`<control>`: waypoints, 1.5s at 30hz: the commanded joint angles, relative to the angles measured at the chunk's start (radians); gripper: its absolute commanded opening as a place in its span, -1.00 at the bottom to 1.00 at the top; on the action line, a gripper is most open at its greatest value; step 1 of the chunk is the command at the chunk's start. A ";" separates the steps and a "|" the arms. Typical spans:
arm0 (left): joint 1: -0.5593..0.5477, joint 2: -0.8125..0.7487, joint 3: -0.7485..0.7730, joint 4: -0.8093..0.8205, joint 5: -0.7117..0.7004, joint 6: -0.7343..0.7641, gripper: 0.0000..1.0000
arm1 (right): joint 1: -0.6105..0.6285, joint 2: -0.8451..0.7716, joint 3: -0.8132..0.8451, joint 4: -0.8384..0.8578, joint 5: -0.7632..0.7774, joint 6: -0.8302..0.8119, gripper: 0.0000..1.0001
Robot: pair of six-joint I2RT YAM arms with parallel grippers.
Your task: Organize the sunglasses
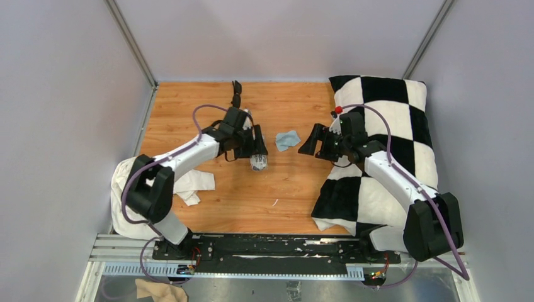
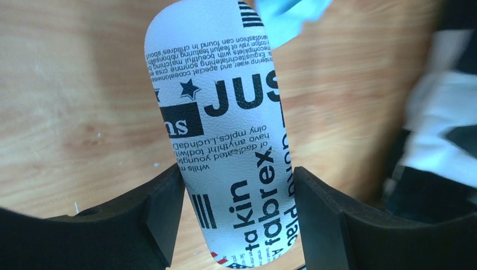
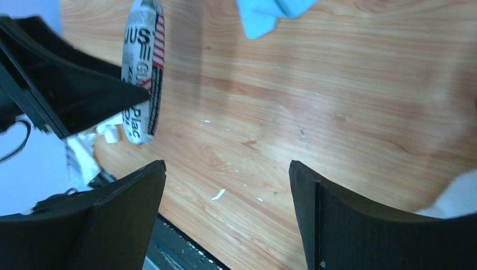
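The black folded sunglasses [image 1: 237, 93] lie on the wooden table near the back edge, behind my left gripper. My left gripper [image 1: 255, 153] is shut on the oblong printed case [image 1: 259, 162], and the left wrist view shows the case [image 2: 225, 112] pinched between both fingers [image 2: 163, 216], held just above the wood. My right gripper [image 1: 313, 139] is open and empty to the right of the light-blue cloth [image 1: 287, 139]. In the right wrist view the open gripper [image 3: 228, 208] looks across bare wood at the case [image 3: 143, 67] and the cloth [image 3: 270, 14].
A black-and-white checkered pillow [image 1: 384, 126] covers the right side of the table under the right arm. A crumpled white cloth [image 1: 189, 185] lies at the left near the left arm's base. Grey walls enclose the table.
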 commanded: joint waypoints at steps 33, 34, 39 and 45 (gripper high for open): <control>0.200 -0.311 -0.038 0.621 0.751 -0.262 -1.00 | 0.056 0.453 0.058 1.823 -0.483 1.048 0.82; 0.200 -0.312 -0.040 0.630 0.754 -0.269 -1.00 | 0.062 0.457 0.063 1.823 -0.483 1.048 0.82; 0.200 -0.321 -0.039 0.651 0.760 -0.291 -1.00 | 0.079 0.479 0.088 1.824 -0.488 1.048 0.82; 0.200 -0.335 -0.040 0.674 0.762 -0.315 -1.00 | 0.097 0.498 0.111 1.823 -0.490 1.059 0.82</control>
